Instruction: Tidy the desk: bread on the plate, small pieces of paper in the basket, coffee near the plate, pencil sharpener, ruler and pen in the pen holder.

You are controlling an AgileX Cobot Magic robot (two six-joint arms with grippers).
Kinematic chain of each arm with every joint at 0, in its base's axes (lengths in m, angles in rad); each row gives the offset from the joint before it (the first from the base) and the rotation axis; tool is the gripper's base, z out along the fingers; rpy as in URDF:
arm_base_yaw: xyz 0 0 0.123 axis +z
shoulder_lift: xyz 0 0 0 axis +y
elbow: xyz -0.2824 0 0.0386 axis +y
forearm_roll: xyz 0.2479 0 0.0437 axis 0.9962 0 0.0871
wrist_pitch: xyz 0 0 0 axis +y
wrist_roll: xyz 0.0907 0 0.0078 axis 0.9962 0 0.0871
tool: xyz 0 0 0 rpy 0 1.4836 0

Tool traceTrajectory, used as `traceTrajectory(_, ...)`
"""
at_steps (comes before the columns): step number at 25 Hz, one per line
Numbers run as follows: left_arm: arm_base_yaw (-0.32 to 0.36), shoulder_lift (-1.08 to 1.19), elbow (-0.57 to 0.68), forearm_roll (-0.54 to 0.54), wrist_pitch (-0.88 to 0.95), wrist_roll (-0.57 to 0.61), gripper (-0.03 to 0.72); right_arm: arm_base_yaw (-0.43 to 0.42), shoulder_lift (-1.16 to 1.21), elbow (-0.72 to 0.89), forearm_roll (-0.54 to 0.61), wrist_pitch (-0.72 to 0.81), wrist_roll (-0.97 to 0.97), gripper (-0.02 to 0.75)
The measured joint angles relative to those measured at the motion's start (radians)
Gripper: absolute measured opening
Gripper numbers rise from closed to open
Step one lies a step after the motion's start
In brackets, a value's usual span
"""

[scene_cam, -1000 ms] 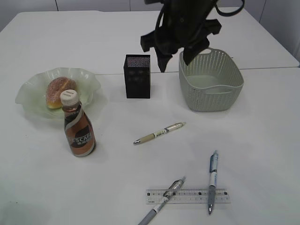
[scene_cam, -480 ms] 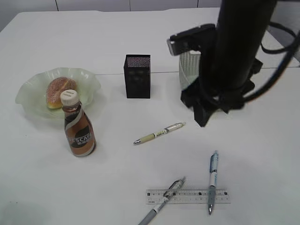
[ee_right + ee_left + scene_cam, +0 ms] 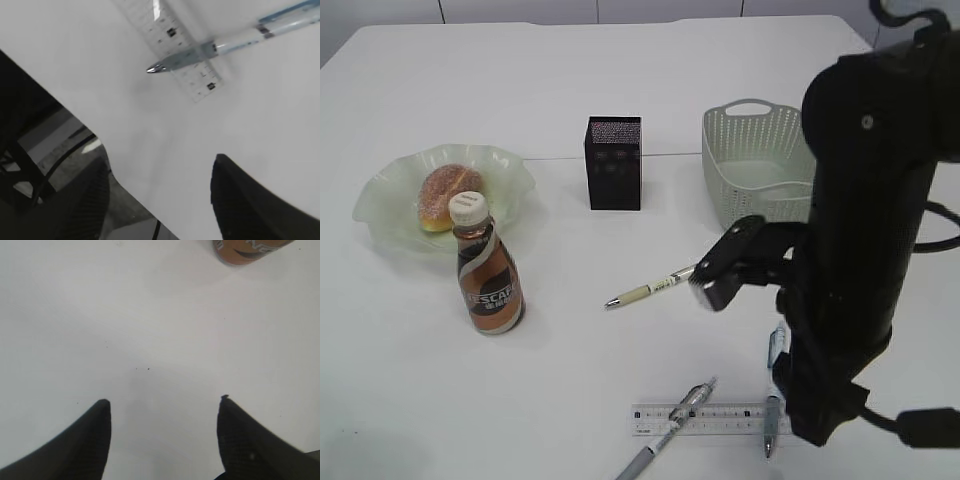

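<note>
1. Plate [image 3: 380,205] with the bread [image 3: 442,195] lying in it, toward the left edge of the bench [image 3: 570,80] — this pairing looks already as the task wants it.
2. Coffee [image 3: 488,275], upright just in front of the plate toward the near edge; standing this close, it appears to meet the "near the plate" requirement.
3. Left tool [image 3: 162,412], seen only in its wrist view: jaws spread apart, nothing between them, bare bench beneath and the bottle's base at the top of that view. It seems parked out of the way.
4. Pen holder [image 3: 614,163], upright at mid-bench beside the seam; its inside cannot be seen.
5. Beige pen [image 3: 655,285], lying flat on open bench in front of the holder, not yet collected.
6. Ruler [image 3: 720,418], flat by the near edge, with a grey pen [image 3: 665,430] crossing its left part.
7. Blue pen [image 3: 240,40], crossing the ruler's right end, tip pointing to the near edge.
8. Right tool [image 3: 160,190], released and empty, low over the near edge beside the blue pen — apparently positioned to take it.
9. Basket [image 3: 745,150], toward the far right, partly hidden by the right arm.
</note>
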Motion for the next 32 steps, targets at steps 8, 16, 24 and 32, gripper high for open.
traceTrajectory(8,0.0,0.0,0.0,-0.006,-0.013,0.0,0.486,0.112,0.0,0.031,0.009,-0.219,-0.178,0.47)
traceTrajectory(16,0.0,0.0,0.0,-0.015,-0.028,0.0,0.486,0.113,0.059,0.031,0.046,-0.259,-0.384,0.47)
traceTrajectory(24,0.0,0.0,0.0,-0.015,-0.03,0.0,0.486,0.113,0.122,0.031,0.049,-0.325,-0.4,0.47)
traceTrajectory(32,0.0,0.0,0.0,-0.015,-0.031,0.0,0.478,0.113,0.156,0.031,0.017,-0.343,-0.4,0.47)
